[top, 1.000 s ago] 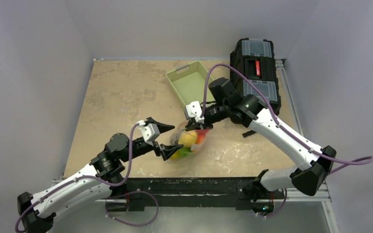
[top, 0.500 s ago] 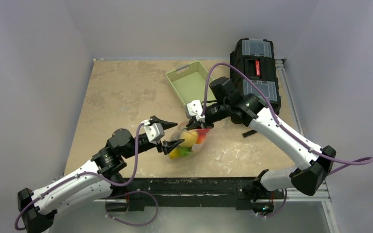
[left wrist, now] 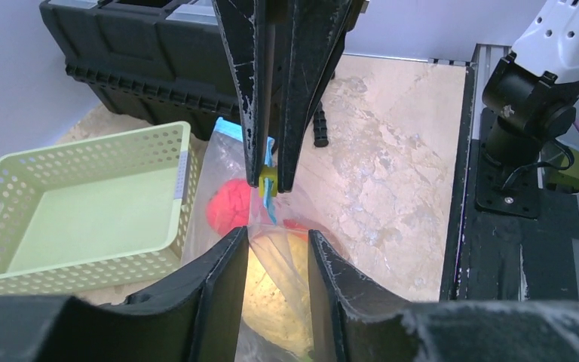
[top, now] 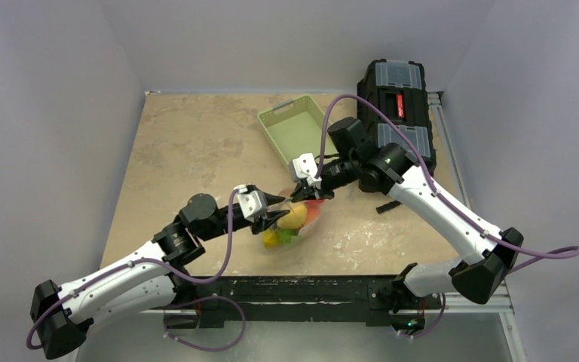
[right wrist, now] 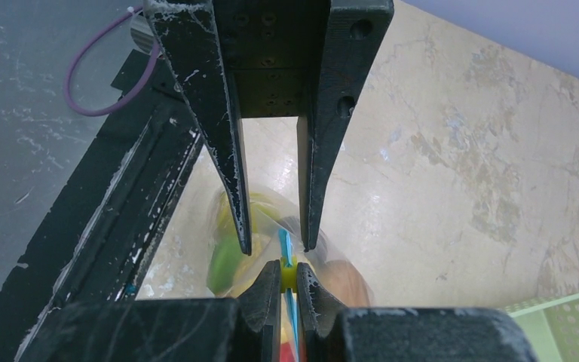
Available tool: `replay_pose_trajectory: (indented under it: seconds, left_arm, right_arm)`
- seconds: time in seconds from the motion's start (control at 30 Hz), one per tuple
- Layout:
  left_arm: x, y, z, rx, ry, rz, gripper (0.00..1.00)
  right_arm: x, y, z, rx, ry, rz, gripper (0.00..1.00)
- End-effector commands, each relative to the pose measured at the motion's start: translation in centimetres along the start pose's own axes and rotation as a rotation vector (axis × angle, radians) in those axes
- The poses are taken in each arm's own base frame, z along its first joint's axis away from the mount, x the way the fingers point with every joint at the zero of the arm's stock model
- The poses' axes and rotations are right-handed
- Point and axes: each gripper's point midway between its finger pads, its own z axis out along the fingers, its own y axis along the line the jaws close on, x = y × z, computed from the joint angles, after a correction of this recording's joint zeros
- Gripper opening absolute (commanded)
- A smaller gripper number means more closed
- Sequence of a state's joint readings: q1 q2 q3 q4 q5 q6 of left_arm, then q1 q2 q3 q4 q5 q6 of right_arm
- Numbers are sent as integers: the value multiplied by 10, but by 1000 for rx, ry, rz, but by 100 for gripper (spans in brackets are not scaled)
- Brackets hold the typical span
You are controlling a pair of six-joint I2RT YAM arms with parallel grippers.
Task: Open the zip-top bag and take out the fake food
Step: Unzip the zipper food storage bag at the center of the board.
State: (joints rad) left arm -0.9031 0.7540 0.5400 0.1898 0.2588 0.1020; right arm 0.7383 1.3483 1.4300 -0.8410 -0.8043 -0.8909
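The zip-top bag (top: 295, 226) lies near the table's front, full of fake food (top: 292, 217). In the left wrist view I see a red piece (left wrist: 228, 207) and a yellow piece (left wrist: 271, 294). A green piece (right wrist: 225, 260) shows in the right wrist view. My right gripper (top: 307, 193) is shut on the yellow zip slider (right wrist: 288, 275) on the teal zip strip (right wrist: 284, 245). My left gripper (left wrist: 277, 235) is open. Its fingers (right wrist: 226, 151) straddle the clear plastic at the bag's top, just in front of the slider.
A pale green basket (top: 298, 132) stands behind the bag and shows left in the left wrist view (left wrist: 83, 204). A black toolbox (top: 396, 105) is at the back right. A small black part (top: 386, 205) lies right of the bag. The table's front rail (right wrist: 121, 219) is close.
My left gripper has moved right and forward onto the bag's top, and its jaws have narrowed around the plastic. My right gripper has stayed on the slider, shifting slightly.
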Motion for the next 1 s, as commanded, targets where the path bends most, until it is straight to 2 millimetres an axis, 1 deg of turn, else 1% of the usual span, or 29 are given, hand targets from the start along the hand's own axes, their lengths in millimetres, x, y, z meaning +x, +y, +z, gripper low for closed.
replay_pose_trajectory:
  seconds: [0.0,0.33,0.37,0.47,0.53,0.6,0.63,0.73,0.77,0.9,0.97]
  left_arm:
    - [-44,2,1,16,-117,49,33]
    - [-38,4,7,14,-98,40,32]
    - [-38,4,8,13,-97,38,30]
    - [-38,4,9,13,-96,35,16]
    - [-38,5,10,10,-97,30,14]
    - [-38,5,10,12,-96,25,15]
    - [-38,4,10,14,-96,21,17]
    - [-35,3,11,16,-88,12,27]
    - [-35,4,11,16,-87,9,28]
    - [-33,4,14,16,-80,-3,28]
    - [-32,5,16,12,-75,-7,26]
  right_arm:
    - [-18,-4,-9,15,-42,-47,0]
    - [-18,-3,-8,7,-47,-39,0]
    - [-18,-3,-7,6,-46,-39,0]
    - [-17,-3,-7,3,-46,-35,0]
    - [-17,-4,-6,2,-46,-36,0]
    - [-16,-3,-6,2,-46,-35,0]
    - [-16,-4,-6,3,-46,-35,0]
    - [-17,-3,-6,2,-46,-36,0]
    - [-17,-3,-6,3,-46,-35,0]
    - [-16,-3,-6,1,-47,-34,0]
    - [-16,-3,-6,1,-46,-34,0]
